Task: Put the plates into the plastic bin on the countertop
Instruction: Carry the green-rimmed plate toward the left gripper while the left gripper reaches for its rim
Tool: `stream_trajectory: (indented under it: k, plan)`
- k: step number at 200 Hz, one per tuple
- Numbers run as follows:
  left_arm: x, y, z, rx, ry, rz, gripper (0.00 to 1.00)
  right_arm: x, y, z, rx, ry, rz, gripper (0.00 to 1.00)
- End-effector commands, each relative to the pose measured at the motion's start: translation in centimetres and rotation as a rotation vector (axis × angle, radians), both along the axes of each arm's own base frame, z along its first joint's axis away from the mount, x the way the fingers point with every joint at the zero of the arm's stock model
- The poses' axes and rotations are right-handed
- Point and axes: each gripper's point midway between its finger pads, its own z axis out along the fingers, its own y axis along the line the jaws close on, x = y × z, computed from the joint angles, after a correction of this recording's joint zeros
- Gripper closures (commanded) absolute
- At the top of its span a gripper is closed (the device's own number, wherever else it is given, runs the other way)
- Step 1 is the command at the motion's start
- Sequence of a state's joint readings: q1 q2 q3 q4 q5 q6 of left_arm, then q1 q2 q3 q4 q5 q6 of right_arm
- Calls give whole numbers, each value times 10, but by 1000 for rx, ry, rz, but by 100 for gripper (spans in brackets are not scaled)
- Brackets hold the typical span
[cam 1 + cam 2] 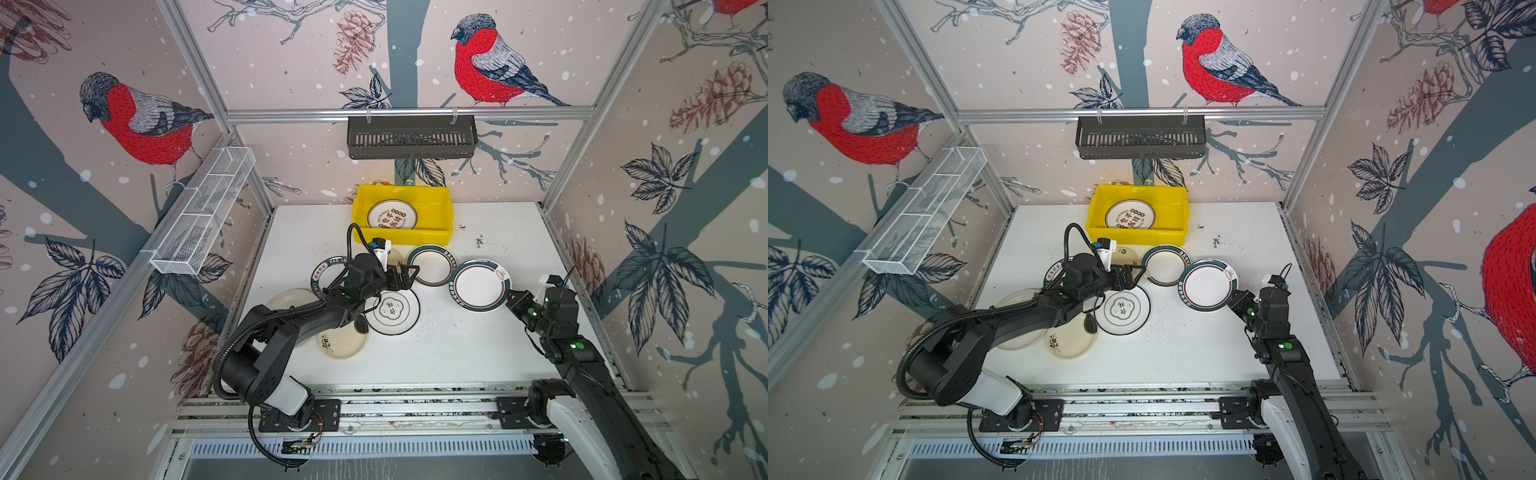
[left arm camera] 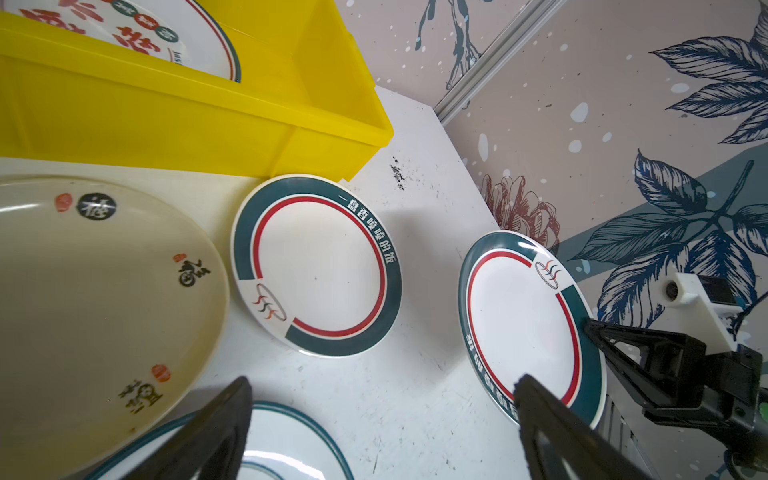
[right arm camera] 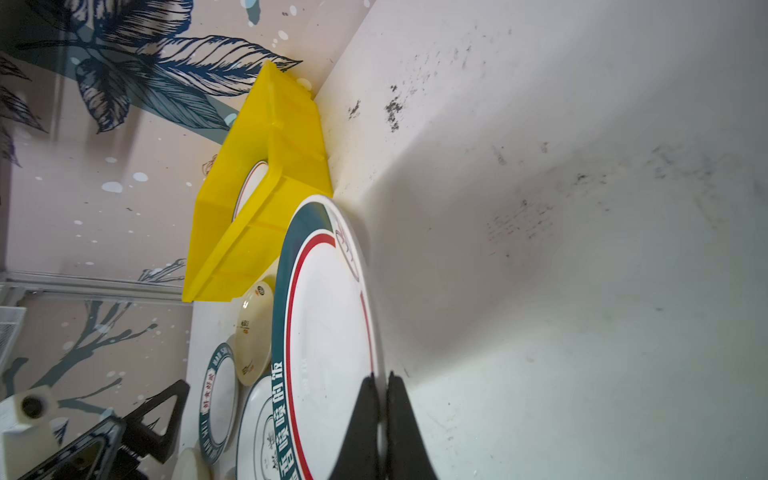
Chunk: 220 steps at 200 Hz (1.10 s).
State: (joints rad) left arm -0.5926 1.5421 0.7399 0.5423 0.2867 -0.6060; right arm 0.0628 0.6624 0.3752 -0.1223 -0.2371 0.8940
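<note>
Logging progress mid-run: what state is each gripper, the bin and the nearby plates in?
left gripper: jaws open, empty.
right gripper: jaws shut on held plate rim.
held plate: tilted, edge gripped.
plastic bin: contains lettered plate.
ringed plate: lying flat, outside bin.

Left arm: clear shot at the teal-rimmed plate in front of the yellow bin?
Probably yes. The open left pincer hovers beside the teal-rimmed plate, which has nothing on it; the right pincer grips a second plate.

Your yellow rectangular plastic bin (image 1: pixel 401 237): far centre of white speckled countertop (image 1: pixel 457 353), round white plate (image 1: pixel 392 215) in it. Teal-rimmed round plate (image 1: pixel 431 264) just nearer; second teal-rimmed plate (image 1: pixel 480 286) right of that.
</note>
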Motion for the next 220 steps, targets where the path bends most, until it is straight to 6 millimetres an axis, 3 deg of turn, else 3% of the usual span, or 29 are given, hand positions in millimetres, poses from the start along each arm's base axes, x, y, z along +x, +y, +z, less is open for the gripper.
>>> stream_trajectory:
  k: [1,64,111,146,195,220]
  plan:
    - [3,-17,21,-65,-45,-30,3,9,17,34,86,-114,77,100]
    - [1,-56,18,-115,-32,-129,3,12,37,52,141,-176,181,100]
    - [-2,-75,19,-145,-26,-185,17,13,46,57,132,-207,214,100]
    - [-7,-89,20,-186,-11,-261,34,15,54,51,138,-199,256,100]
    - [-10,-91,21,-194,-19,-286,58,19,57,51,115,-215,258,100]
    - [-11,-93,25,-200,-27,-298,79,19,61,50,106,-217,275,100]
